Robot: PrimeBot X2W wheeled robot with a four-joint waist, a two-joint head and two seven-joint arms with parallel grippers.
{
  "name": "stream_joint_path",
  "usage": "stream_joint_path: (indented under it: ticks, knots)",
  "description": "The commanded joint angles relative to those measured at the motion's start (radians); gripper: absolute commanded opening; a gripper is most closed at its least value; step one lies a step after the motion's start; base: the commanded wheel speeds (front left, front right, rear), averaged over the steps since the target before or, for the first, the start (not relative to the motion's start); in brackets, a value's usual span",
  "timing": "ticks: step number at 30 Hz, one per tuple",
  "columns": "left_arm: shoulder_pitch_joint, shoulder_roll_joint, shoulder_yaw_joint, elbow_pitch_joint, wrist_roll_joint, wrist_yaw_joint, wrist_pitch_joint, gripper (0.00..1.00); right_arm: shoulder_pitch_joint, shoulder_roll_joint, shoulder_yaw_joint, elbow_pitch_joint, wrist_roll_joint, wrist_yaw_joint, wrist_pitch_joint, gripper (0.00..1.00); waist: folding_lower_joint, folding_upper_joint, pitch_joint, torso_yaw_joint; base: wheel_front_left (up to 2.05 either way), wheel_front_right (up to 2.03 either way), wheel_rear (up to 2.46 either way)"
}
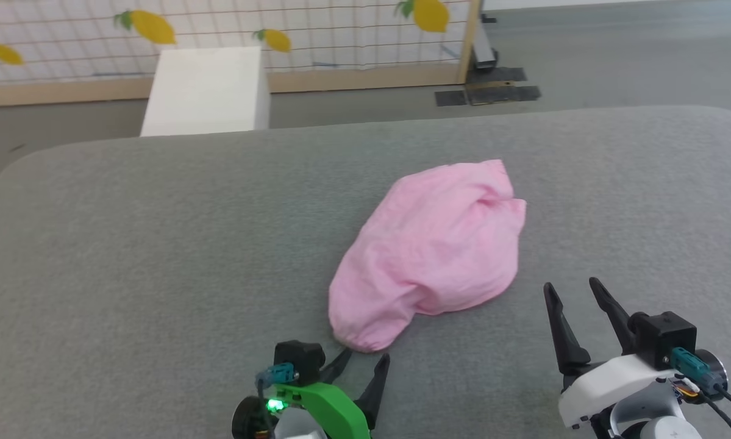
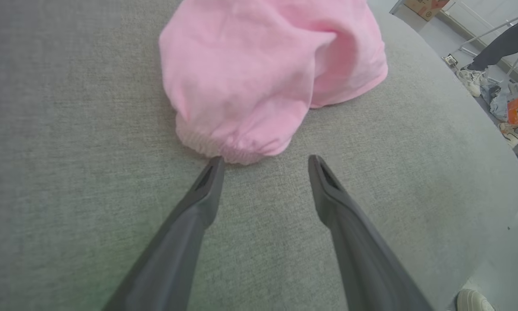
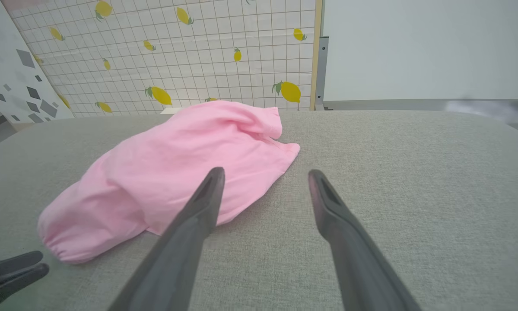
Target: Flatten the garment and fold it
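Status: garment point(image 1: 432, 250) sits centre-right of the head view on the grey tabletop point(image 1: 158, 256), a rumpled pink lump running from lower centre up toward the right. Not flat: it's bunched on itself, with a fold ridge at the upper right end and the gathered elastic edge point(image 2: 224, 149) scrunched at the lower end. So 0 of 2 steps look done. Flattening isn't started as far as I can judge, and the fold is all still to do. Bottom centre: left hand point(image 1: 366, 355), released, fingers spread, holding nothing. In the left wrist view 1 fingertip point(image 2: 213, 172) is right at the elastic edge, touching or just short of it, can't tell which. Lower right: right hand point(image 1: 571, 284), also released and empty, near the garment's lower right side but apart from it. My read: left is lined up to pinch the elastic end, right would need the other end, then pull apart to spread. Risk: the cloth is thin, so it's easy to grab both layers or drag the whole lump instead of opening it.
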Motion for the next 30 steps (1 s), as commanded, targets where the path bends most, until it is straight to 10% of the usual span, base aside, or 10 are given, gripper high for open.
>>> stream_joint_path:
  ticks: [1, 14, 16, 17, 30]
  knots:
    - [-0.024, 0.002, -0.004, 0.010, -0.020, 0.018, 0.022, 1.00, -0.002, 0.002, 0.005, -0.010, 0.006, -0.002, 0.004, 1.00, 0.0000, -0.0001, 0.001, -0.044, 0.00, 0.00, 0.00]
    - [-0.091, 0.002, 0.021, 0.062, -0.096, 0.163, 0.070, 0.98, -0.012, 0.002, 0.031, -0.005, 0.040, -0.002, 0.000, 1.00, 0.0000, -0.0001, 0.036, -0.092, 0.00, 0.00, 0.00]
    - [-0.099, 0.002, 0.021, 0.058, -0.096, 0.161, 0.052, 0.15, -0.014, 0.002, 0.031, -0.002, 0.043, -0.002, -0.002, 1.00, 0.0000, -0.0001, 0.036, -0.088, 0.00, 0.00, 0.00]
    - [-0.101, 0.002, 0.023, 0.055, -0.098, 0.157, 0.044, 0.00, -0.014, 0.002, 0.030, -0.001, 0.044, -0.002, -0.002, 1.00, 0.0000, -0.0001, 0.035, -0.085, 0.00, 0.00, 0.00]
    - [-0.040, 0.137, 0.198, -0.310, -0.212, 0.180, 0.071, 0.00, -0.011, 0.002, 0.014, -0.010, 0.047, -0.002, -0.001, 1.00, 0.0000, -0.0001, 0.013, -0.011, 0.00, 0.00, 0.00]
